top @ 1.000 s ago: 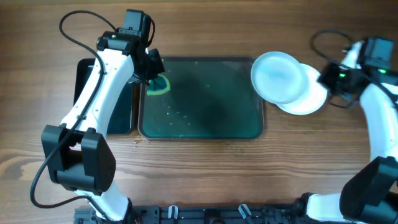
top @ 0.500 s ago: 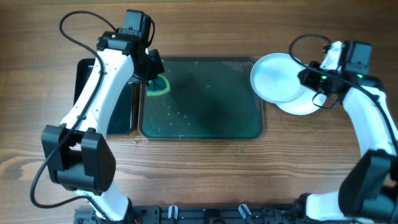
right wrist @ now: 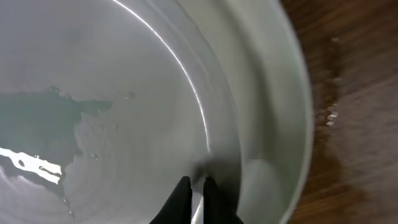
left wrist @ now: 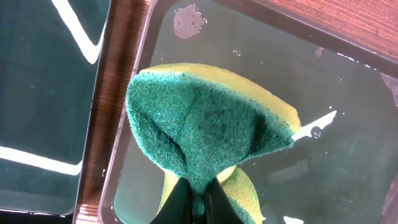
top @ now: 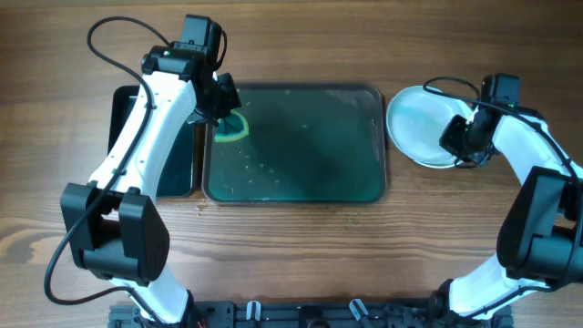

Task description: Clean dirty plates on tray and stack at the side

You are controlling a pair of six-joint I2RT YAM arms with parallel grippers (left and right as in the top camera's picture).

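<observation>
Overhead, we see our left gripper (top: 221, 111) clamped on a sponge (top: 235, 128) over the tray's (top: 301, 187) left end, our right gripper (top: 457, 142) pinching a plate (top: 417, 135) just beside its right end.

Bright even light; glare streaks on tray (left wrist: 348, 93); right-wrist view blurred.

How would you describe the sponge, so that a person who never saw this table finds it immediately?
Find the big dark green tray in the middle of the table. At its far left corner, next to the black tub, the left claw pinches a folded sponge. It is the only soft yellow-and-green thing; the plates to the right are white and round.
</observation>
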